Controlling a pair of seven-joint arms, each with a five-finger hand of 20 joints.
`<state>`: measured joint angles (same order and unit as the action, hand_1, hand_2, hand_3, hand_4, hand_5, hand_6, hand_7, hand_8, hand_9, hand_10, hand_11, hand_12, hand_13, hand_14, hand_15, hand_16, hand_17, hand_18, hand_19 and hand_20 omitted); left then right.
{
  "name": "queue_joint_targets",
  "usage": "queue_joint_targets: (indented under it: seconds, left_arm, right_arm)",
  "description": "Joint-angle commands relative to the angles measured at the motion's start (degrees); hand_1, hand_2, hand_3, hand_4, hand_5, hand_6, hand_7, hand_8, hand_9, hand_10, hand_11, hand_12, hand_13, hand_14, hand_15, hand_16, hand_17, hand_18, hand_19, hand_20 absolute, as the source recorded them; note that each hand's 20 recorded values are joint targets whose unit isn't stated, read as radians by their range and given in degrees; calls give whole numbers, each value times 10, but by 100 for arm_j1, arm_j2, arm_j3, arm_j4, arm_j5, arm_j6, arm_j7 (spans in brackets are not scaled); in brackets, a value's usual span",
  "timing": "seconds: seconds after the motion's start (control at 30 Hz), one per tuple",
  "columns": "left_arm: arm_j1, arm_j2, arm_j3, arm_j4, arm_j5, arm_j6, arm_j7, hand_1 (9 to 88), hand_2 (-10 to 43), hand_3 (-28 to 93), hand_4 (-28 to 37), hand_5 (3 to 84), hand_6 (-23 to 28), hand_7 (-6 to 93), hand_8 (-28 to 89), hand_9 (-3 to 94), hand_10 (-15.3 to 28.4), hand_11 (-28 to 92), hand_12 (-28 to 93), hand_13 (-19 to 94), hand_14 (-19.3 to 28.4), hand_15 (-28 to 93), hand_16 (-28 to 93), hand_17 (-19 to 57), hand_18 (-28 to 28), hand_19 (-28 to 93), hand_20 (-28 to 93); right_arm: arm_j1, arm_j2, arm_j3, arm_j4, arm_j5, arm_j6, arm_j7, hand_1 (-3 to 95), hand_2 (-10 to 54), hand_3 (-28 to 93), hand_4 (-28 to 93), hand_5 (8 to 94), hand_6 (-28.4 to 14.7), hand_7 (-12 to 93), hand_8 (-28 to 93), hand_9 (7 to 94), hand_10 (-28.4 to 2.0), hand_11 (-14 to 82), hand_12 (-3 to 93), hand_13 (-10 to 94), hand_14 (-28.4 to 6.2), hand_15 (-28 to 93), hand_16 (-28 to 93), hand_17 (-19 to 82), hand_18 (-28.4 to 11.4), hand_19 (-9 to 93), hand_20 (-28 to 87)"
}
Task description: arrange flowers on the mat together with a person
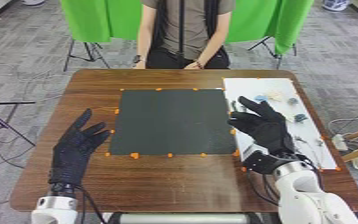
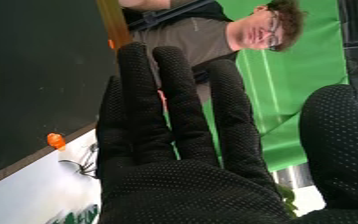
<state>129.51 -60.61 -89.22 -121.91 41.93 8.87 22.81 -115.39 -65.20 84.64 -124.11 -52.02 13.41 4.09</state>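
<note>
Fingers (image 2: 182, 100), right hand (image 1: 264, 131): straight and slightly apart, thumb well away from them
Fingers, left hand (image 1: 73, 150): spread, pointing toward the worktop's (image 1: 193, 187) far edge
Flowers (image 1: 300, 118): small, blue-grey and pale, scattered on the white sheet (image 1: 246, 86) near the worktop's right edge
White sheet: from near the far right corner along the right edge
Right hand's place: over the white sheet, near the mat (image 1: 171, 125)
Mat: dark, flat, between the left edge and the white sheet
Orange tabs (image 1: 135, 155): around the mat
Left hand's place: between mat and left edge
</note>
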Motion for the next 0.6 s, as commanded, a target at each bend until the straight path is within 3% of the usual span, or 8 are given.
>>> queue_joint_targets:
  seconds: [0.03,0.6]
  left_arm:
    - [42,-9,11,4,-14,54,-22,222,82,753,-264,312,56,117,-91,366,190,259,116,300,250,496,-78,-32,257,664,-49]
    - [37,36,59,0,-48,100,58,224,83,751,-263,313,57,116,-91,367,191,262,117,298,250,501,-81,-30,260,674,-44]
  right_arm:
    - [-42,-16,-13,-28,-1,35,-11,161,138,744,-263,478,3,149,-132,543,-174,214,147,414,-184,427,109,63,-179,507,182]
    - [-77,7,17,-55,22,56,-45,161,139,742,-263,476,2,148,-132,544,-174,214,147,414,-185,430,107,62,-179,508,182]
